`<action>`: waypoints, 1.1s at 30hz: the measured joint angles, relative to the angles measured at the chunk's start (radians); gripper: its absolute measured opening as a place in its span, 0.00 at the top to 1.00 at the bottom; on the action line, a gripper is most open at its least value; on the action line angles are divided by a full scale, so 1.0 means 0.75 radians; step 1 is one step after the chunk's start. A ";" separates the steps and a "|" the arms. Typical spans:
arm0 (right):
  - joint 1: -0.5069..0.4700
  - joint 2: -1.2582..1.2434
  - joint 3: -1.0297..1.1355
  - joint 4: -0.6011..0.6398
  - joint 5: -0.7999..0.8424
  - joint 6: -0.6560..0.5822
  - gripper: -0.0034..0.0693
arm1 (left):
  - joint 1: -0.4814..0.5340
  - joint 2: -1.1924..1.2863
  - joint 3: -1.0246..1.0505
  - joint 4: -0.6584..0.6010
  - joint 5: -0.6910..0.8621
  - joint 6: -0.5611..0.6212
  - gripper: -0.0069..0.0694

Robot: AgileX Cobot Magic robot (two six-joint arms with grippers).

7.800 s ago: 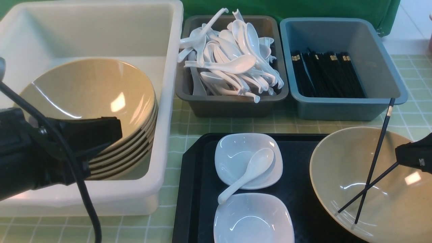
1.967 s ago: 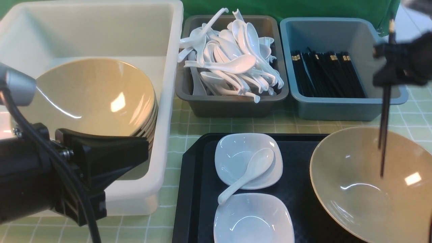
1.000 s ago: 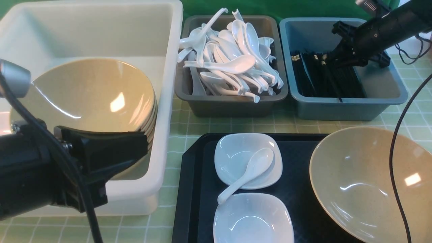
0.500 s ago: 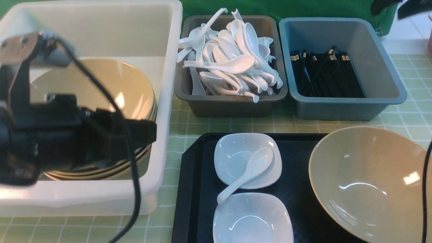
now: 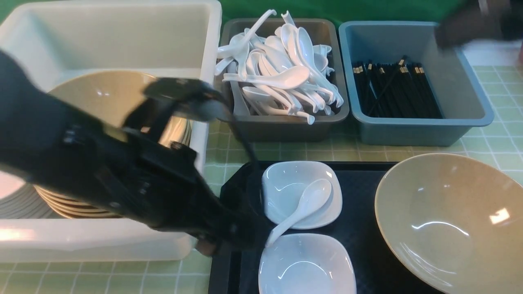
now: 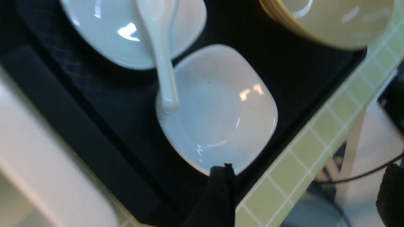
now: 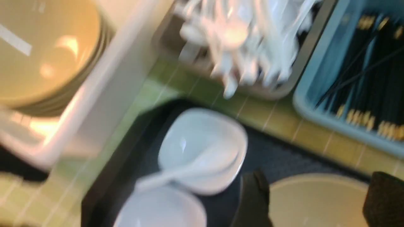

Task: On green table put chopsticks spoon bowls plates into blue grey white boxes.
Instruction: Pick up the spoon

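My left gripper (image 5: 229, 241) hangs open and empty over the black tray's near left corner, by the handle end of a white spoon (image 5: 304, 204). The spoon lies in the far white plate (image 5: 282, 183), its handle reaching over the near plate (image 5: 306, 265). In the left wrist view the gripper (image 6: 304, 189) sits at the near plate's edge, short of the spoon (image 6: 157, 56). A beige bowl (image 5: 445, 224) sits on the tray's right. My right gripper (image 5: 470, 24), blurred, is high at the far right; its wrist view shows it (image 7: 317, 201) open and empty above that bowl (image 7: 315, 189).
The white tub (image 5: 122, 24) at left holds several stacked beige bowls (image 5: 102, 98). The grey box (image 5: 278, 130) is heaped with white spoons. The blue box (image 5: 408, 130) holds several black chopsticks (image 5: 396, 90). The black tray (image 5: 363, 192) lies on the green table (image 5: 502, 143).
My right gripper carried the chopsticks from the bowl into the blue box, let go and rose away. My left arm swung right from the tub to the tray's near left corner.
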 joint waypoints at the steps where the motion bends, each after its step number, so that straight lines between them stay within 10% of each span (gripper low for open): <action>1: 0.024 -0.068 0.092 0.001 -0.003 -0.011 0.33 | -0.034 0.038 -0.035 0.049 0.016 -0.011 0.13; 11: 0.099 -0.520 0.614 0.011 -0.009 -0.032 0.33 | -0.195 0.568 -0.475 0.457 0.172 -0.137 0.16; 33: 0.099 -0.598 0.636 0.011 -0.025 -0.071 0.33 | -0.195 1.029 -0.646 0.547 0.245 -0.208 0.52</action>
